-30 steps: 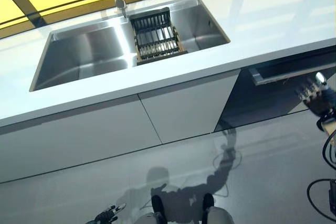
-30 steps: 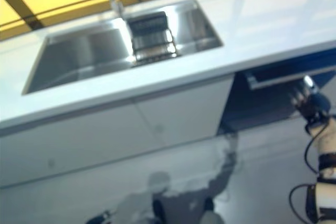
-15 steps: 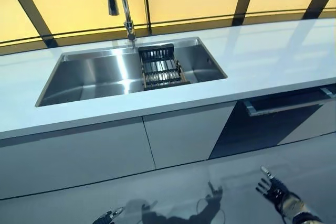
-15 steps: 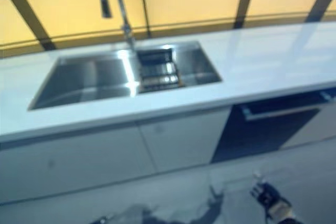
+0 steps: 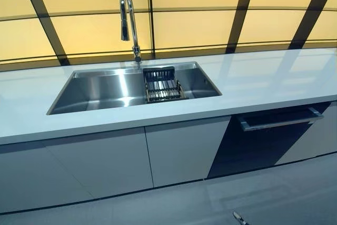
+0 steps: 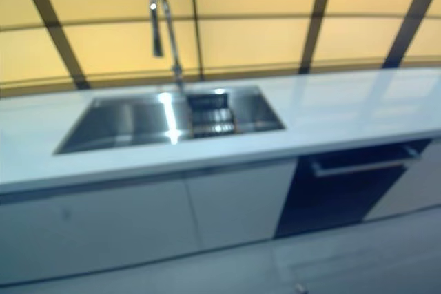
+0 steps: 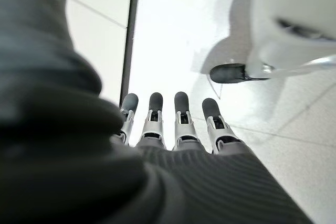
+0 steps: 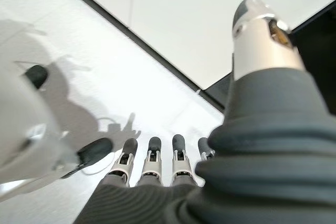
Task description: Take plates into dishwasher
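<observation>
My right hand and left hand hang low at my sides, fingers straight and empty, above the floor. Far ahead and above them sits the sink with a dark rack; I see no plates. The dishwasher, ahead of my right hand, stands closed. Reaching blindly, I risk hitting its protruding handle.

A steel sink holds a dark rack beneath a curved faucet.
</observation>
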